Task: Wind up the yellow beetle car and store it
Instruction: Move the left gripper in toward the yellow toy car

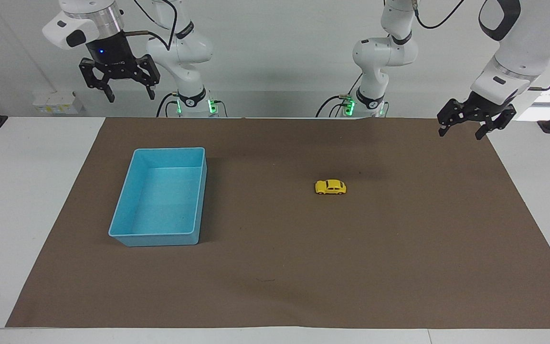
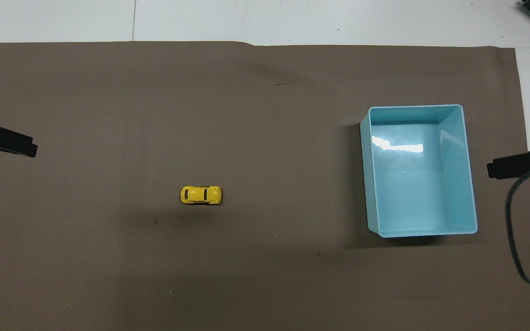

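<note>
Both tools, left tool and right tool, hang released over the counter's ends.
Brown mat on white counter; yellow beetle car sits well apart from both, nearer the left tool.

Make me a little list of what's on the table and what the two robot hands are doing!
toy: yellow beetle car, on its wheels on the brown mat, toward the left arm's end
box: light blue bin, nothing in it, toward the right arm's end
car and bin: apart, not touching
left gripper: open, holding nothing, up over the mat's edge
right gripper: open, holding nothing, up in the air at the robots' end, above the bin's end of the table
job so far: car not picked up yet
</note>
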